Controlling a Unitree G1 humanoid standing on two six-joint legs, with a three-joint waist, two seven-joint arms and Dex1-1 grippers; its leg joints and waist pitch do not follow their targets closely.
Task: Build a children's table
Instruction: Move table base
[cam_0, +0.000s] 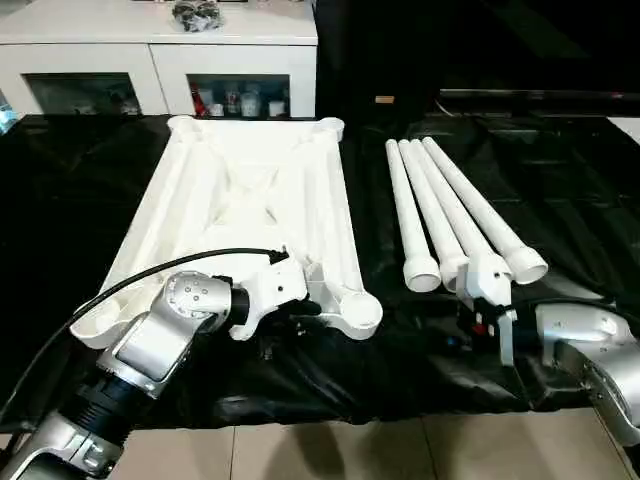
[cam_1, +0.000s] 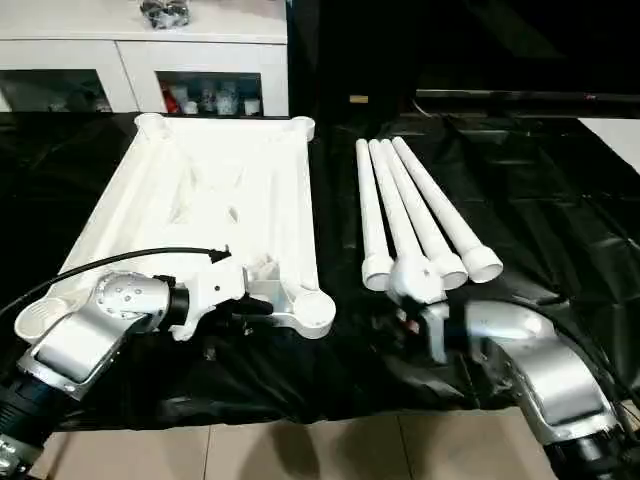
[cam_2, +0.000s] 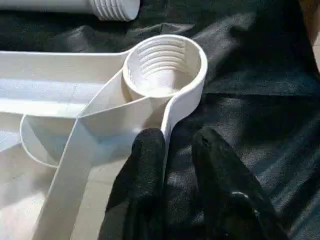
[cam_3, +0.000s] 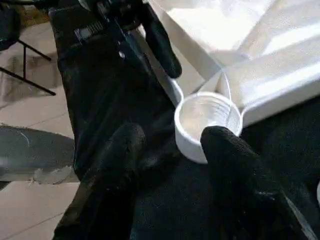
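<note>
I had the left end effector (cam_2: 172, 142) astride the tabletop (cam_0: 240, 190) rim by its near socket (cam_2: 165, 65), fingers unclamped; right end effector (cam_3: 170, 150) released near four legs (cam_0: 450, 215); I'd square up before clamping.

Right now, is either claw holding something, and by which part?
The left claw straddles the tabletop's rim wall beside a corner socket; a firm hold cannot be told. The right claw is open, holding nothing.

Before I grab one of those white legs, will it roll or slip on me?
Probably yes. The legs are smooth round tubes lying loose side by side on the black sheet, so a nudge likely rolls one. Their taper may curve that roll. The glossy plastic could slip, so grip near the threaded end.
</note>
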